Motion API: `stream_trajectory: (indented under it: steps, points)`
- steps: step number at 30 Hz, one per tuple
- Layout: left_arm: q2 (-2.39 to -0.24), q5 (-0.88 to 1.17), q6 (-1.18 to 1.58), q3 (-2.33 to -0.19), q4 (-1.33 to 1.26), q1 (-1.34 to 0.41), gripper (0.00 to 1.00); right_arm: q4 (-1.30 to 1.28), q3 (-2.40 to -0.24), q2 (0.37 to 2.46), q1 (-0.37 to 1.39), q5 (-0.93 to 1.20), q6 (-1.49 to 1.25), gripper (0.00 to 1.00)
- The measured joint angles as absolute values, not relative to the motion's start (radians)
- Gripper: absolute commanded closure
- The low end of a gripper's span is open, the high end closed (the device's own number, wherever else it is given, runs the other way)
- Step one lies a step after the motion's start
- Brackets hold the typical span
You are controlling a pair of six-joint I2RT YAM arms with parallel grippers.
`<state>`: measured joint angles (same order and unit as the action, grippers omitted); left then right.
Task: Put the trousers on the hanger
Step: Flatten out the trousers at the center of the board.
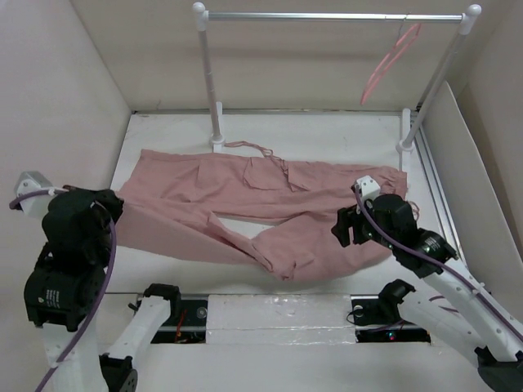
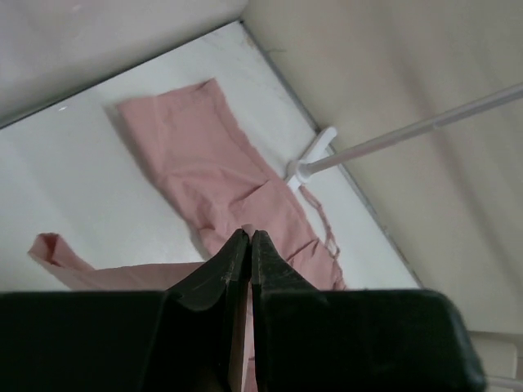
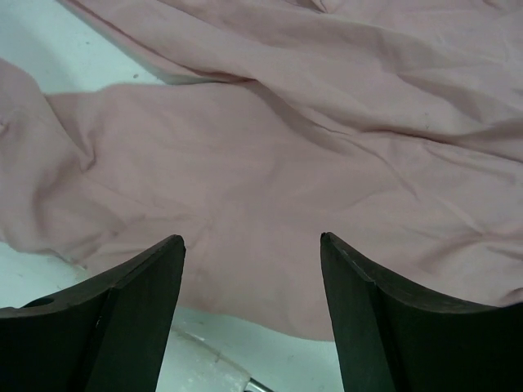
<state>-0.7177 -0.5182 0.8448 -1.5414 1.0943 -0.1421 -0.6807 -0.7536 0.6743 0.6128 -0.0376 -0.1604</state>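
The dusty-pink trousers [image 1: 245, 204] lie spread across the white table, with the drawstring [image 1: 253, 149] at their far edge. The pink hanger [image 1: 392, 59] hangs tilted on the rail at the back right, away from both grippers. My left gripper [image 1: 113, 208] is at the trousers' left end. In the left wrist view its jaws [image 2: 249, 234] are shut with pink fabric showing between them, and the trousers [image 2: 204, 155] stretch away beyond. My right gripper [image 1: 343, 229] is open well above the trousers' right part, and its wrist view [image 3: 252, 238] shows the cloth [image 3: 270, 147] between the fingers.
The white-and-metal garment rail [image 1: 327, 15] stands at the back of the table on two posts. Its left base [image 2: 315, 155] sits next to the trousers' far edge. Beige walls close in the left, right and back sides.
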Motion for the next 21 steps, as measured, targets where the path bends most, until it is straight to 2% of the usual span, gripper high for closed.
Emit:
stream_trajectory:
  steps: [10,12,14,15,16,17,20,21]
  points:
    - [-1.15,-0.31,0.742,-1.911,0.862,-0.142,1.0,-0.612,-0.757,0.772,0.546,0.062,-0.089,0.28]
    - [-1.194,-0.319,0.729,-1.921,0.834,-0.142,1.0,-0.612,-0.756,0.762,0.541,0.062,-0.085,0.28]
    - [-1.147,-0.364,0.722,-1.81,0.791,-0.142,1.0,-0.609,-0.754,0.743,0.537,0.065,-0.085,0.27]
    - [-1.09,-0.403,0.719,-1.72,0.784,-0.142,0.95,-0.603,-0.75,0.733,0.536,0.069,-0.085,0.27]
    - [-1.018,-0.446,0.72,-1.614,0.774,-0.142,0.83,-0.593,-0.744,0.726,0.536,0.074,-0.086,0.28]
    - [-0.932,-0.491,0.726,-1.505,0.773,-0.142,0.6,-0.586,-0.736,0.721,0.536,0.08,-0.086,0.27]
    - [-0.709,-0.617,0.785,-1.262,0.822,-0.142,0.36,-0.583,-0.718,0.724,0.535,0.089,-0.086,0.28]
    - [-0.651,-0.651,0.804,-1.222,0.849,-0.141,0.36,-0.583,-0.716,0.728,0.532,0.091,-0.085,0.27]
